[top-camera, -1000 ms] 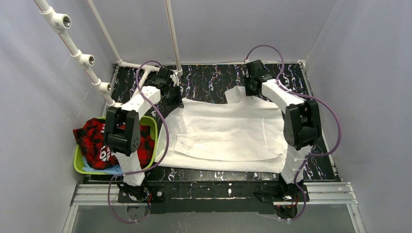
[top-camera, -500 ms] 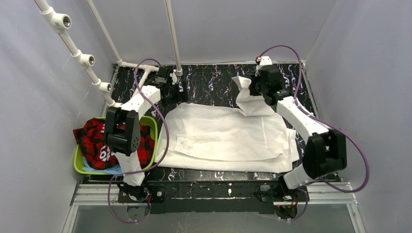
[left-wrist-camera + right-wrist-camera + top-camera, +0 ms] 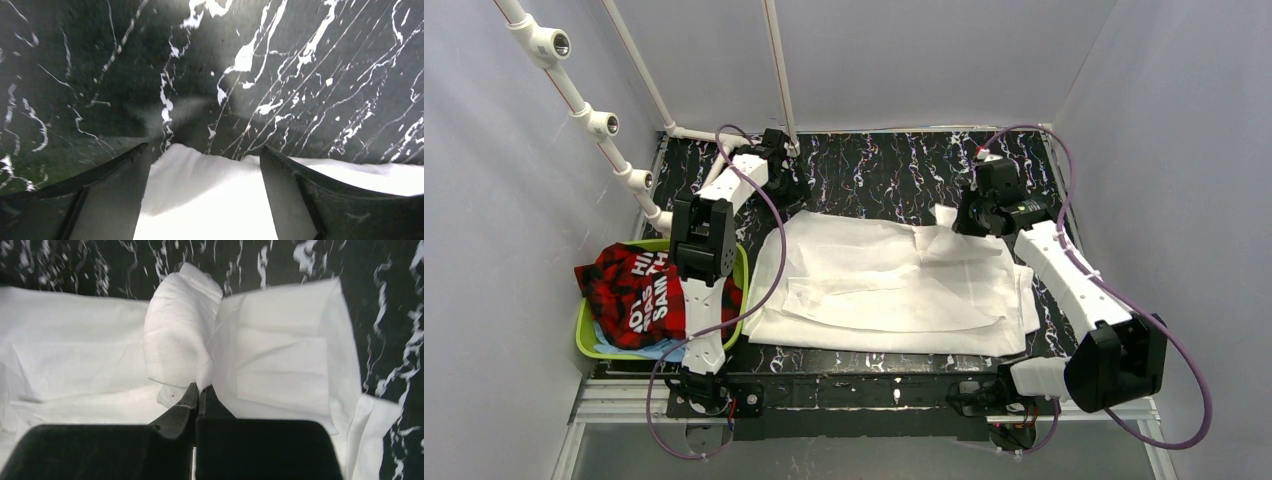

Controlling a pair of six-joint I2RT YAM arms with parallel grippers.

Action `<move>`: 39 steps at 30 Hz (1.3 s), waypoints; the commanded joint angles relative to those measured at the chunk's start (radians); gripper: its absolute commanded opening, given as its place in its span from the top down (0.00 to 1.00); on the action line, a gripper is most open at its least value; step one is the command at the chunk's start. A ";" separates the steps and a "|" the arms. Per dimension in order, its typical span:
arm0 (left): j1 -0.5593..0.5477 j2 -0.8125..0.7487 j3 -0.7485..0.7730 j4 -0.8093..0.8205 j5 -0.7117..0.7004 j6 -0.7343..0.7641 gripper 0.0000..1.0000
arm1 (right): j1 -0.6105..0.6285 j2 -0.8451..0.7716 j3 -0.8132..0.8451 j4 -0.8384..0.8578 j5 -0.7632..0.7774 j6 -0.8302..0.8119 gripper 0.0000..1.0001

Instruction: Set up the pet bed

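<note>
A white fabric sheet [image 3: 884,280] lies spread over the black marbled table [image 3: 874,165]. My left gripper [image 3: 784,183] is at the sheet's far left corner. In the left wrist view that gripper [image 3: 204,147] is open, and the white corner [image 3: 205,200] lies loose between the spread fingers. My right gripper [image 3: 965,217] is at the sheet's far right corner. It [image 3: 200,388] is shut on a pinched fold of the white fabric [image 3: 180,335], which bunches up just above the fingertips.
A green basket [image 3: 584,340] holding red plaid clothing [image 3: 629,290] stands at the left edge beside the left arm. White PVC pipes [image 3: 589,112] with fittings rise at the far left, and one upright pipe [image 3: 779,70] stands near the left gripper. Grey walls enclose the table.
The left gripper has opened and let go of the sheet's far left corner. The right gripper lifted the far right corner, carried it rightward and rose higher; the sheet shifted right.
</note>
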 commanded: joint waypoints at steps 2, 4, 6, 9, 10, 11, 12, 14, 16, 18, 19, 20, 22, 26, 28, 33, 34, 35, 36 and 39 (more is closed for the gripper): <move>0.007 -0.069 -0.061 -0.065 0.122 -0.045 0.30 | -0.002 0.122 0.031 -0.288 -0.261 0.030 0.99; 0.007 -0.072 -0.068 -0.057 0.139 -0.050 0.38 | -0.001 0.173 0.013 -0.365 -0.322 -0.001 0.99; 0.007 -0.065 -0.064 -0.051 0.168 -0.045 0.54 | 0.000 0.219 -0.009 -0.417 -0.378 -0.048 0.85; 0.007 -0.071 -0.066 -0.036 0.198 -0.015 0.92 | 0.000 0.219 0.006 -0.410 -0.343 -0.042 0.38; 0.008 -0.079 -0.070 -0.029 0.195 0.001 1.00 | 0.000 0.207 0.033 -0.392 -0.325 -0.037 0.30; 0.007 -0.092 -0.076 -0.024 0.188 0.019 1.00 | 0.000 0.203 0.065 -0.363 -0.320 -0.033 0.25; 0.007 -0.108 -0.086 -0.016 0.176 0.039 1.00 | 0.000 0.203 0.110 -0.325 -0.328 -0.031 0.22; 0.005 -0.153 -0.129 0.015 0.145 0.079 1.00 | 0.003 0.211 0.148 -0.207 -0.400 -0.037 0.20; 0.005 -0.206 -0.189 0.071 0.128 0.118 1.00 | 0.029 0.234 0.162 -0.057 -0.477 -0.072 0.20; 0.005 -0.264 -0.253 0.130 0.109 0.139 1.00 | 0.086 0.278 0.182 0.062 -0.457 -0.121 0.20; 0.005 -0.290 -0.282 0.154 0.107 0.142 1.00 | 0.119 0.304 0.192 0.114 -0.438 -0.156 0.21; 0.005 -0.314 -0.306 0.172 0.099 0.146 1.00 | 0.148 0.331 0.191 0.178 -0.413 -0.182 0.22; 0.004 -0.356 -0.347 0.198 0.093 0.147 1.00 | 0.199 0.391 0.194 0.305 -0.377 -0.199 0.24; 0.004 -0.408 -0.388 0.211 0.092 0.154 0.98 | 0.271 0.488 0.147 0.690 -0.367 -0.225 0.26; 0.005 -0.424 -0.395 0.208 0.088 0.150 0.98 | 0.299 0.545 0.153 0.830 -0.413 -0.276 0.25; 0.004 -0.436 -0.389 0.200 0.082 0.139 0.97 | 0.337 0.689 0.249 0.926 -0.510 -0.373 0.25; 0.004 -0.434 -0.384 0.195 0.081 0.140 0.97 | 0.343 0.709 0.267 0.902 -0.523 -0.413 0.25; 0.004 -0.433 -0.379 0.191 0.080 0.142 0.97 | 0.348 0.727 0.277 0.886 -0.529 -0.444 0.26; 0.004 -0.433 -0.374 0.189 0.077 0.142 0.97 | 0.354 0.735 0.281 0.875 -0.533 -0.470 0.26; 0.004 -0.434 -0.367 0.177 0.063 0.136 0.97 | 0.360 0.747 0.277 0.865 -0.527 -0.508 0.42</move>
